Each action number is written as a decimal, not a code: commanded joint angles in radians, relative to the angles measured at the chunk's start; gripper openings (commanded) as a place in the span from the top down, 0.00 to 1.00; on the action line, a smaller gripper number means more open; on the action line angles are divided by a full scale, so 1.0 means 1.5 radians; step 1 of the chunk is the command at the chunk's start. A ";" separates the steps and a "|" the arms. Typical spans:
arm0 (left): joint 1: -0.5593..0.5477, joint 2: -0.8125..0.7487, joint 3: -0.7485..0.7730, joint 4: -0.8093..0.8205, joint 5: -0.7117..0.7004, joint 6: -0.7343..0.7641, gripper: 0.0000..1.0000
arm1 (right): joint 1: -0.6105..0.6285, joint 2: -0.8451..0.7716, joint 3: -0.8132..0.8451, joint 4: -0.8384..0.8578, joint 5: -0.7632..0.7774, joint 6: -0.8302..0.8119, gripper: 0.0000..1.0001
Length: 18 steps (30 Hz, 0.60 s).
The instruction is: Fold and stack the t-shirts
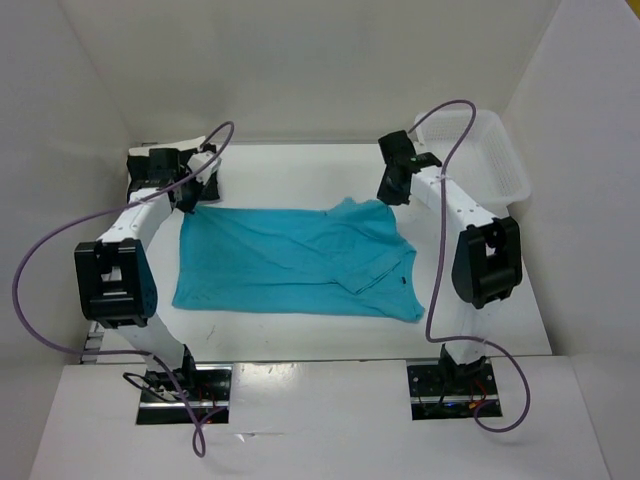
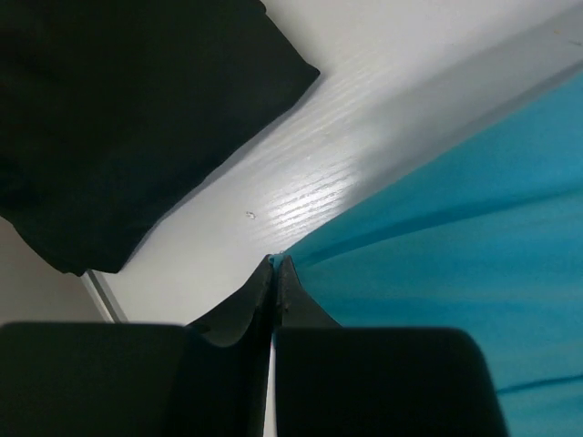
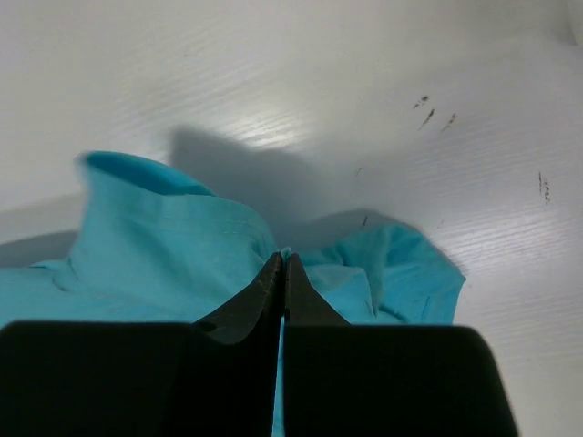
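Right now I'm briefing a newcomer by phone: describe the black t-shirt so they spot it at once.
On the white table, find the turquoise t-shirt spread across the middle. Just beyond its far left corner, where the left claw pinches it, lies the black t-shirt: a compact dark pile, the only black cloth there.

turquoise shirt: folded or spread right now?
Mostly spread. The turquoise t-shirt has its far edge held up off the table by both grippers, with only its right end rumpled over itself. No clean fold yet.

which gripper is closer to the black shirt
Left. The left gripper pinches the turquoise t-shirt at a corner just beside the black t-shirt; the right gripper pinches its opposite end, well away.
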 commanded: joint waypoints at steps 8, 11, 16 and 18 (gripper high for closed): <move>0.002 -0.065 -0.140 0.057 0.028 0.056 0.99 | 0.019 -0.106 -0.178 0.030 -0.026 0.009 1.00; 0.008 -0.079 -0.157 0.021 0.034 0.081 0.99 | 0.039 -0.143 -0.220 0.037 -0.041 0.031 1.00; 0.030 -0.097 -0.199 -0.013 0.040 0.106 0.99 | 0.053 -0.190 -0.309 0.045 -0.064 0.063 1.00; 0.030 -0.097 -0.206 -0.020 0.040 0.114 0.99 | 0.053 -0.199 -0.336 0.045 -0.064 0.071 1.00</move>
